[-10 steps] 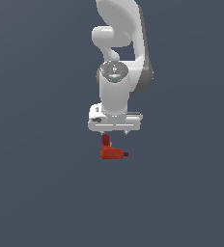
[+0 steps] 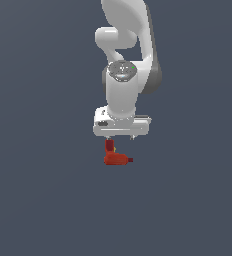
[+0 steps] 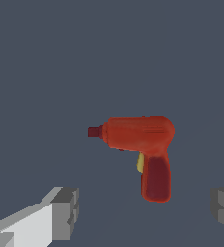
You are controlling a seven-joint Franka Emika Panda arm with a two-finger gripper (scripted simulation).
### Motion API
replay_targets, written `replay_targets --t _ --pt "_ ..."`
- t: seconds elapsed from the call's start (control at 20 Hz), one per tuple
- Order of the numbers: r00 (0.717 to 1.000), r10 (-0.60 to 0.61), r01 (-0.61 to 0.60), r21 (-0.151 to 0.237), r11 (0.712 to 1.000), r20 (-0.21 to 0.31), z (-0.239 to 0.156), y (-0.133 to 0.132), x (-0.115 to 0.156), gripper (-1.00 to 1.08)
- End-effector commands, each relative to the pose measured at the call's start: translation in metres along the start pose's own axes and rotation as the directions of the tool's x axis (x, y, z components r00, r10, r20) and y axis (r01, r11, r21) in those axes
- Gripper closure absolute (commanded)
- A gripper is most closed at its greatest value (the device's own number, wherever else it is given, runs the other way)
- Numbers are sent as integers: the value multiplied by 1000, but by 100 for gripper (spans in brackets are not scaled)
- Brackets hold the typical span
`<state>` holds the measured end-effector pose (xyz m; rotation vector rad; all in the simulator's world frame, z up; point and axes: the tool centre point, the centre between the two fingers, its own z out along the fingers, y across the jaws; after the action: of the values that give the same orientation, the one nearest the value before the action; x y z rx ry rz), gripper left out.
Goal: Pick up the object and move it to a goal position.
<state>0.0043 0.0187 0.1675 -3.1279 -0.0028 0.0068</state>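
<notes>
Approach step: pincer (image 2: 121,137) is hovering w/ fingers spread wide, gripping nothing; red toy drill (image 3: 142,147) is lying just beneath it, between the fingertips (image 3: 65,212) in wrist view. Next, I'd judge: descending straight, centring on the body, then closing

Setting: simulated scene, not a real room. Background is one uniform slate-grey field in both views, with no horizon, walls, furniture or texture. The white Franka arm (image 2: 125,60) is rendered with smooth, flat shading. The red drill-shaped object (image 3: 140,149) shows plain untextured colours, typical of a renderer.
</notes>
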Motion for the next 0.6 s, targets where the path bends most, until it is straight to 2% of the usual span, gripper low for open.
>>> replay_targets --t 0.0,0.55 --pt "1000 -1 1 -1 1000 -1 1 1 0 -100" --pt "996 -86 86 -19 996 -33 30 14 -2 -100"
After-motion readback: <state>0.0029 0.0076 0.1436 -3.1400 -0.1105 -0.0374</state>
